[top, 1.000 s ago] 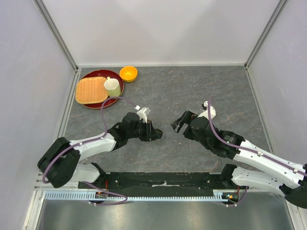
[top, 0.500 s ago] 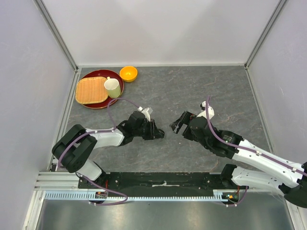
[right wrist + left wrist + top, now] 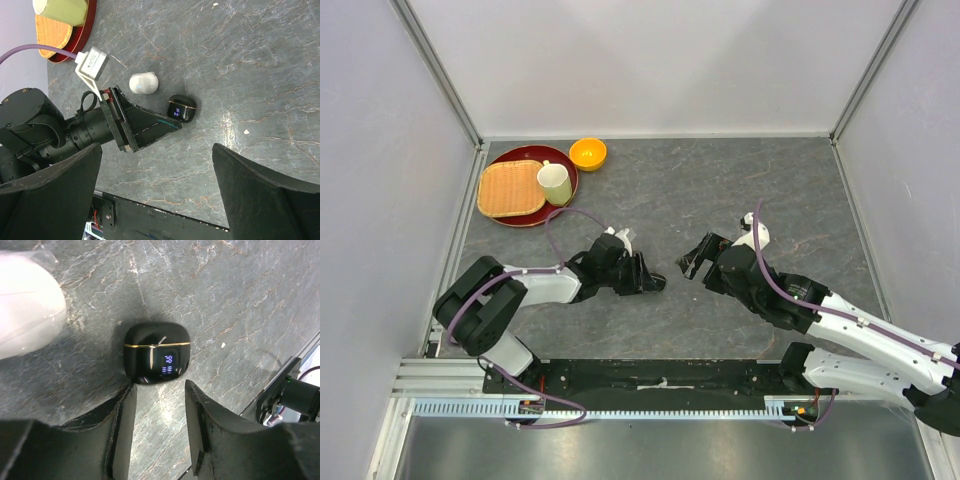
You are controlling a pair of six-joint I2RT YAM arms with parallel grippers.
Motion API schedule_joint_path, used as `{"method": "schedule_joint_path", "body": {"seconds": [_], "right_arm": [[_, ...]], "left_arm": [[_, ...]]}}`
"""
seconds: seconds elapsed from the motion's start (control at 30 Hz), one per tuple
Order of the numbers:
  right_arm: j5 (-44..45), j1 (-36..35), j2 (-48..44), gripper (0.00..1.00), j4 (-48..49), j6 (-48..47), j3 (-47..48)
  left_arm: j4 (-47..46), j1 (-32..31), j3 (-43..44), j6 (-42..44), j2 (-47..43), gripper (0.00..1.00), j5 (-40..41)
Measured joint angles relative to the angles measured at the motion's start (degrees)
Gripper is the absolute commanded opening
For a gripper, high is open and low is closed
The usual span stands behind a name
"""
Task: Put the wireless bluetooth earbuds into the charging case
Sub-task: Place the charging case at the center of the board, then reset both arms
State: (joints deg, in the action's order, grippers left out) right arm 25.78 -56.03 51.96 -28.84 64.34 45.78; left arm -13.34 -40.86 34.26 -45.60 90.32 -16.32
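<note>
The black charging case (image 3: 156,359) lies shut on the grey stone-patterned worktop (image 3: 720,190), near the middle, with a gold seam across it and a small blue display lit on its front. The left fingers (image 3: 653,283) are low over the worktop and parted by a moderate gap. They grip nothing, and the black charging case sits just beyond their tips, in line with the gap. A white pebble-shaped case (image 3: 144,82) rests close beside the black one, apart from it. The right fingers (image 3: 693,257) are spread wide and hold nothing, pointing toward the left fingers from the other side. At the far left corner, a red tray (image 3: 525,217) carries a woven mat (image 3: 510,188) and a green cup (image 3: 555,183), with an orange bowl (image 3: 588,153) beside it.
</note>
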Motion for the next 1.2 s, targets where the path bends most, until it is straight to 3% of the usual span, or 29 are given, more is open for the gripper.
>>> {"method": "schedule_joint_path", "body": {"seconds": [0.33, 0.4, 0.47, 0.57, 0.63, 0.77, 0.93, 1.03, 1.2], "right_arm": [[0.1, 0.0, -0.2, 0.98, -0.1, -0.1, -0.3], [0.7, 0.2, -0.5, 0.98, -0.6, -0.4, -0.3], [1.8, 0.5, -0.8, 0.98, -1.1, -1.2, -0.3], [3.3, 2.1, -1.1, 0.98, -2.3, -3.2, -0.3], [3.1, 5.4, -0.8, 0.98, -2.7, -5.4, -0.4], [-3.5, 21.1, 3.1, 0.98, -3.1, -12.5, -0.4], [-11.4, 36.2, 8.1, 0.98, -3.1, -20.1, -1.3], [-15.1, 42.8, 8.9, 0.98, -2.8, -23.4, -1.7], [-15.9, 48.0, 9.8, 0.98, -0.7, -26.7, -2.6]], "left_arm": [[7.8, 0.0, 0.0, 0.2, -7.0, 0.60, 5.4], [10.0, 0.0, -0.1, 0.7, -10.6, 0.64, 7.0], [11.8, 0.0, -0.2, 1.8, -15.1, 0.84, 8.7], [14.8, 0.0, -0.3, 4.0, -23.2, 0.87, 11.9], [16.2, 0.0, -0.5, 6.1, -28.4, 0.88, 15.1], [18.7, 0.0, -2.0, 12.2, -39.4, 0.88, 21.6], [24.9, 0.0, -3.0, 15.3, -46.5, 0.89, 27.8], [30.6, 0.0, -2.7, 15.1, -48.9, 0.89, 31.6], [37.2, 0.0, -2.6, 13.1, -54.2, 0.90, 37.4]]}}
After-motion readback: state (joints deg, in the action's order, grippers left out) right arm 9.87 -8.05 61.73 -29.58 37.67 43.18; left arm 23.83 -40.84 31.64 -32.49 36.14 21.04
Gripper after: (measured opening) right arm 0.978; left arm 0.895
